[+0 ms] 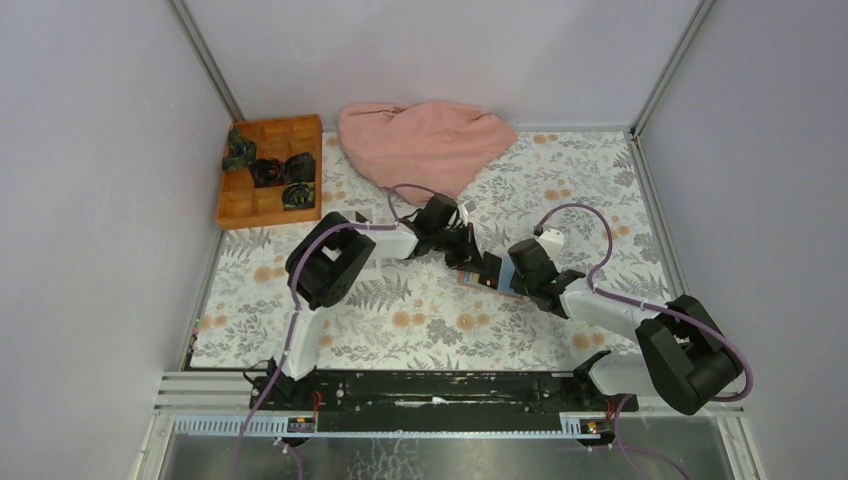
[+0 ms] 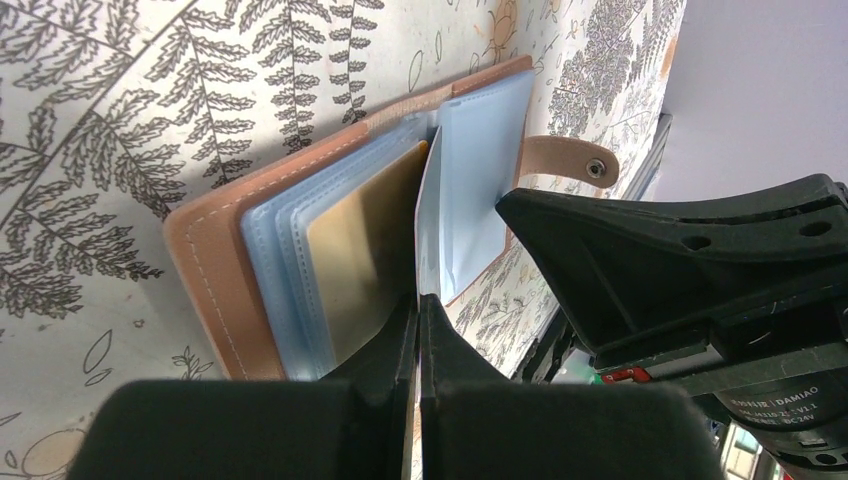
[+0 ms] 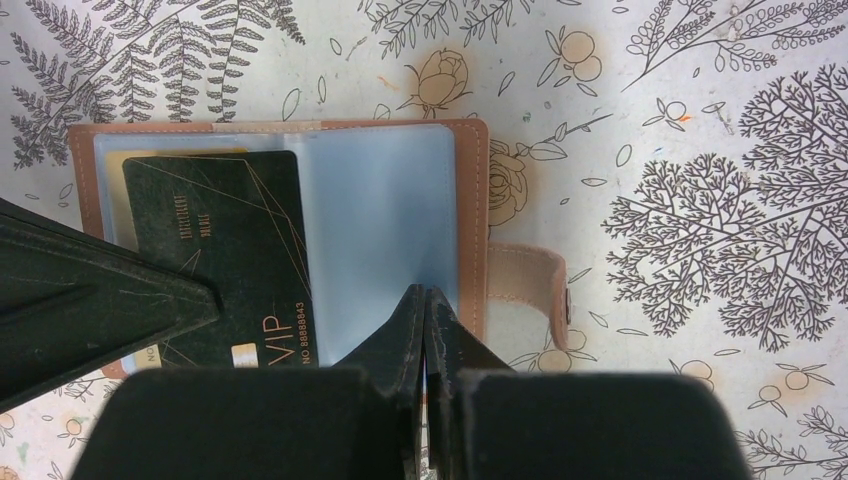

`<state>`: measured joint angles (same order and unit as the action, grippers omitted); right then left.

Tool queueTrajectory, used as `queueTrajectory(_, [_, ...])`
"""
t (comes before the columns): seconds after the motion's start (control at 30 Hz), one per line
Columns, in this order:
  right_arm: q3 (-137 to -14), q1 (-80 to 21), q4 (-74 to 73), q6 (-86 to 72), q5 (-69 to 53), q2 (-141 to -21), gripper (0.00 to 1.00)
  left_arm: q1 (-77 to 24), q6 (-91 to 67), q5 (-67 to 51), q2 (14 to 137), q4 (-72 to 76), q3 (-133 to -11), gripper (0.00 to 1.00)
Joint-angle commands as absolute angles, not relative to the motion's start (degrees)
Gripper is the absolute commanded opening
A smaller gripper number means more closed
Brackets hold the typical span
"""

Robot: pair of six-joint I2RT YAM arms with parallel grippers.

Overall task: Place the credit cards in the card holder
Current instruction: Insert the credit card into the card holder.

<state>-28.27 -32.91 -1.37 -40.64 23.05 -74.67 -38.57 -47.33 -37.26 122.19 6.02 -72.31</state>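
The card holder (image 3: 472, 220) lies open on the bench (image 3: 700, 120), a dark card (image 3: 230, 240) over its left page. The left fingers (image 2: 390, 350) pinch a thin sheet, probably that card; the right fingers (image 3: 400, 340) are closed. We judge it stiff and slick: grip an edge.

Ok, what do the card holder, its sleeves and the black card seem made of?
Card holder: tan leather or imitation, matte, stitched edge. Sleeves: translucent soft plastic, seamed. Black card: probably stiff plastic, matte, gold print.
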Motion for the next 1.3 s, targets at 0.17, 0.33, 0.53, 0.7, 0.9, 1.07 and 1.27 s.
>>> queueTrajectory(0.17, [-29.66,-31.95,-1.33,-41.36,24.15,-75.67,0.0,-38.23,-48.91,-37.61,125.05,6.41,-72.58,0.0])
queueTrajectory(0.33, [-29.62,-31.58,-1.2,-41.49,23.9,-76.23,0.0,-38.32,-49.24,-38.47,125.33,7.25,-72.54,0.0])
queueTrajectory(0.53, [-29.61,-31.21,-0.97,-41.66,23.51,-76.72,0.0,-38.56,-49.13,-38.47,125.3,7.63,-72.02,0.0])
queueTrajectory(0.7, [-29.37,-31.19,-0.81,-41.88,23.34,-77.14,0.0,-39.03,-49.57,-38.79,125.51,8.94,-71.54,0.0])
queueTrajectory(0.9, [-29.25,-31.03,-0.59,-42.12,23.14,-77.9,0.0,-39.37,-49.83,-39.01,125.31,9.88,-71.21,0.0])
queueTrajectory(1.07, [-29.08,-30.98,-0.26,-42.35,22.92,-78.51,0.0,-39.52,-50.43,-39.24,125.3,11.49,-70.63,0.0])
queueTrajectory(1.27, [-28.89,-30.68,-0.53,-42.56,22.98,-78.93,0.0,-39.9,-50.86,-39.18,124.98,12.05,-69.98,0.0])
